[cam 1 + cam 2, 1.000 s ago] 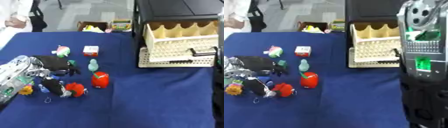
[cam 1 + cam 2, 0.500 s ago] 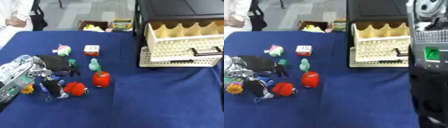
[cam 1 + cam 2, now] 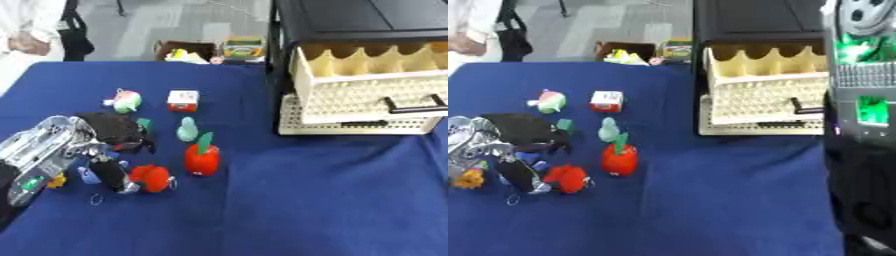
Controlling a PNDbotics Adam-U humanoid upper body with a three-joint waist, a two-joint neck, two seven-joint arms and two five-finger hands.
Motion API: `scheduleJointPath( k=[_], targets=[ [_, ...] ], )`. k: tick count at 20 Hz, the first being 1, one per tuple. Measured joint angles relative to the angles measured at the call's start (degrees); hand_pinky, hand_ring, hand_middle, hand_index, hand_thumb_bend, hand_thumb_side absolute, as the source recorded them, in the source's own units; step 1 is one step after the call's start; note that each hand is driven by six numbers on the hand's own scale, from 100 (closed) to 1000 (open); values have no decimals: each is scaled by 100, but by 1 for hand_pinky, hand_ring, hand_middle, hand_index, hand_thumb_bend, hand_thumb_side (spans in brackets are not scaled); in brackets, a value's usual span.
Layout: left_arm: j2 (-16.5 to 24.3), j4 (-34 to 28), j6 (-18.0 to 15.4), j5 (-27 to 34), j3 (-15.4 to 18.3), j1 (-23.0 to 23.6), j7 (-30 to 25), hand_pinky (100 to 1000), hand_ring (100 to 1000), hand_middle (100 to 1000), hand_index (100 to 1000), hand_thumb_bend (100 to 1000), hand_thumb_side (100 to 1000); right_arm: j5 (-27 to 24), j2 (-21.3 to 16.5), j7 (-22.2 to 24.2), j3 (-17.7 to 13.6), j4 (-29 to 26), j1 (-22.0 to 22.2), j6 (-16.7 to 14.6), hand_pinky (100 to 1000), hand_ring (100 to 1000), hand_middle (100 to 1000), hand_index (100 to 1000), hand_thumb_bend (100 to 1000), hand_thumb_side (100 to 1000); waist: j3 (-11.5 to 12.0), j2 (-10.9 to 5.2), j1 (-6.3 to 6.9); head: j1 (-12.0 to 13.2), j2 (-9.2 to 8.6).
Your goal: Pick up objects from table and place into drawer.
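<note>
Pick-up stage: left hand [image 3: 109,137] among toys, fingers curled near red toy [image 3: 150,178], hold unclear; next, drawer [image 3: 367,82].

- The worktop under a deep blue cloth [image 3: 289,200] has one plain colour, no pattern.
- The cream plastic drawer with a perforated front [image 3: 372,92] has a black handle [image 3: 413,103] and sits in a black cabinet [image 3: 350,20].
- The red plush fruit with a green leaf [image 3: 202,157].
- The small red round toy [image 3: 150,177].
- The pale green pear-shaped toy [image 3: 186,130].
- The small red and white box [image 3: 183,100].
- The green and pink round toy [image 3: 126,101].
- The left hand [image 3: 109,132] is black, on a silver wrist.
</note>
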Motion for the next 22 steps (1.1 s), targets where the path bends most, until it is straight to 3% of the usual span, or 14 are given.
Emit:
scheduleJointPath(
  k=[8, 15, 22],
  targets=[
    [-79, 73, -85, -41, -81, 50, 110, 436, 649, 562, 829, 372, 607, -8, -2, -15, -50, -55, 7, 38, 650, 641, 649, 805, 100, 962, -7, 21, 0, 0, -1],
    [-128, 144, -76, -201, -101, 79, 296, 354, 576, 487, 751, 375, 474, -51, -2, -9, -53, -103, 8, 56, 651, 637, 646, 801, 100, 961, -8, 30, -7, 9, -8],
    [-207, 353, -9, -356, -123, 81, 524, 286, 526, 450, 728, 335, 431, -83, -2, 3, -54, -150, 10, 62, 653, 636, 646, 800, 100, 961, -18, 36, -23, 33, -52]
  ],
)
